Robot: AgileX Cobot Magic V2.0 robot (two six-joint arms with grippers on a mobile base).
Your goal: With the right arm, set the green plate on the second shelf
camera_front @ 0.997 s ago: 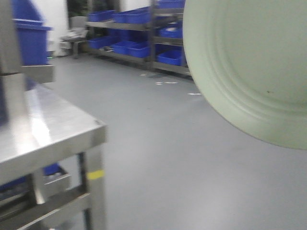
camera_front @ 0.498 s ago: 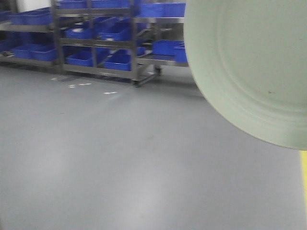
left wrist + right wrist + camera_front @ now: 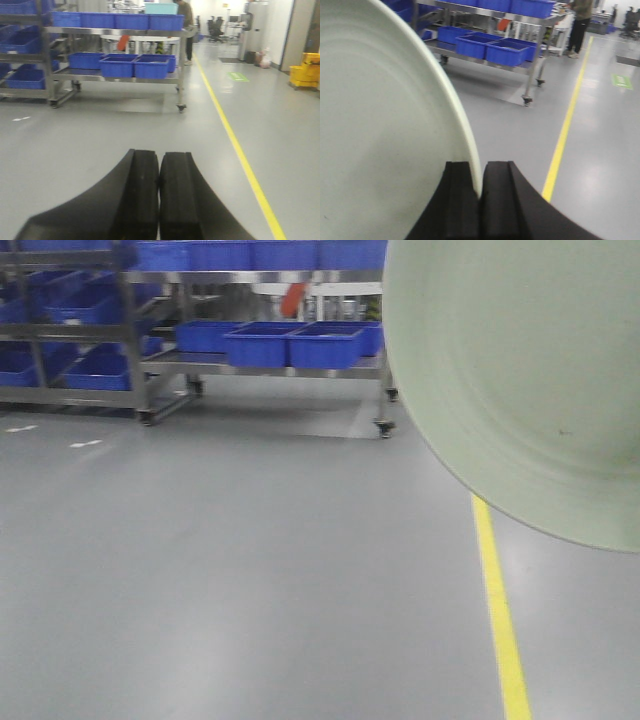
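The plate (image 3: 520,380) is up in the air on the robot's right, standing nearly on edge and filling the upper right of the front view. The right tool (image 3: 481,172) is clenched on its rim, one finger on each face, and nothing else supports it. The left tool (image 3: 159,160) is pressed closed on nothing and points out over the floor (image 3: 250,570).

Ahead is a wheeled steel rack (image 3: 270,278) with blue bins (image 3: 290,345) on its lower level, well apart from the robot, and a yellow line (image 3: 500,620) runs along the floor to the right. I cannot tell from here which shelf is meant to take the plate.

This looks like the carrying stretch, with the placing yet to come. A pinch on a thin rim is likely to let the plate swing if the base jolts, so the approach wants to be smooth, with the grip firm throughout. Before going in, the wrist should turn the plate flat. It then goes in over a bare patch of the second level, clear of any bins, and the tool lets go only once it rests there.
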